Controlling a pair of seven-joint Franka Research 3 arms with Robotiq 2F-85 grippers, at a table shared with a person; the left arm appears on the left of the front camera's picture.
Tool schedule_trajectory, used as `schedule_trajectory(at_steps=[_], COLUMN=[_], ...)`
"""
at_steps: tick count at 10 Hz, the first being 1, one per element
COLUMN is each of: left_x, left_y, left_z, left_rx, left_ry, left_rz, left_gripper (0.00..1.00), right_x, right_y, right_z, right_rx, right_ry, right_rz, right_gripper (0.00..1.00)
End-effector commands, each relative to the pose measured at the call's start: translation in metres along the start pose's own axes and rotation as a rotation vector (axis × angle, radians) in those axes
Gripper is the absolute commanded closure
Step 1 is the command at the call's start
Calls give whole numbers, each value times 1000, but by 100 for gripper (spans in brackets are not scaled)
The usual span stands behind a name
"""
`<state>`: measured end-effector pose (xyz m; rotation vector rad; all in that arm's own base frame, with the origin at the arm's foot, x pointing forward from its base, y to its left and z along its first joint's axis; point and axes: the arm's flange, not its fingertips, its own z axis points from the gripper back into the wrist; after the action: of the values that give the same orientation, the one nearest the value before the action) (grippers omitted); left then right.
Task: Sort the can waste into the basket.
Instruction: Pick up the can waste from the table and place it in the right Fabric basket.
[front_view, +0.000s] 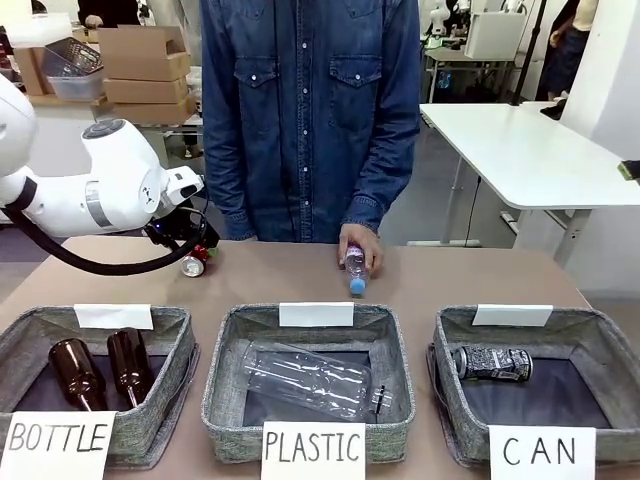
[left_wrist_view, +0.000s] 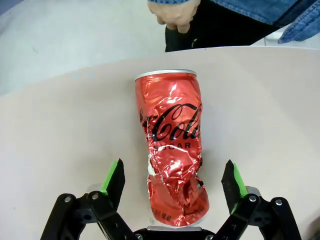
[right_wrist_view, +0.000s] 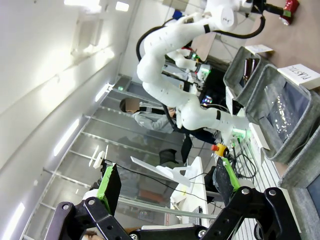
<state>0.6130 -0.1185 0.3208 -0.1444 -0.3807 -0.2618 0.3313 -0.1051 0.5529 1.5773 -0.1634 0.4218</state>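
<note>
While the red can (left_wrist_view: 172, 145) lies on its side on the tan table (left_wrist_view: 60, 130), crumpled and with one silver end turned away, the left gripper (left_wrist_view: 174, 174) stands spread wide over it. In the left wrist view the can's dented near half shows between the two green pads (left_wrist_view: 114, 176), with a gap on each side and neither pad touching it. The front view places that can near the table's far left edge, well apart from the basket (front_view: 600, 335) signed "CAN" at the near right, where the black can (front_view: 490, 363) already lies on the dark bottom. It also shows a person's hand (front_view: 357, 243) resting on a clear plastic bottle (front_view: 355, 272) at the far middle. The right gripper (right_wrist_view: 166, 175), its fingers likewise apart and holding nothing, points off toward the room; its view catches the left arm (right_wrist_view: 170, 65) from afar, sideways.
</note>
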Motion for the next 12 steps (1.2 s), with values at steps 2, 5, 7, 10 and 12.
schedule_trajectory(at_steps=[2, 5, 7, 10, 12], left_x=[6, 2, -1, -1, -2], left_y=[-3, -8, -8, -5, 1], left_z=[-3, -9, -14, -12, -2], left_rx=[22, 46, 74, 94, 86], left_ry=[2, 12, 9, 13, 17], left_rz=[5, -15, -22, -17, 2], left_gripper=[0, 100, 100, 100, 100], right_x=[-1, -1, -1, -1, -1], right_y=[-1, -1, -1, -1, -1], right_z=[2, 2, 2, 2, 2], right_rx=[-14, -14, -14, -14, -14], right_ry=[8, 8, 8, 8, 8], right_rz=[24, 24, 24, 24, 24], right_gripper=[0, 0, 0, 0, 0])
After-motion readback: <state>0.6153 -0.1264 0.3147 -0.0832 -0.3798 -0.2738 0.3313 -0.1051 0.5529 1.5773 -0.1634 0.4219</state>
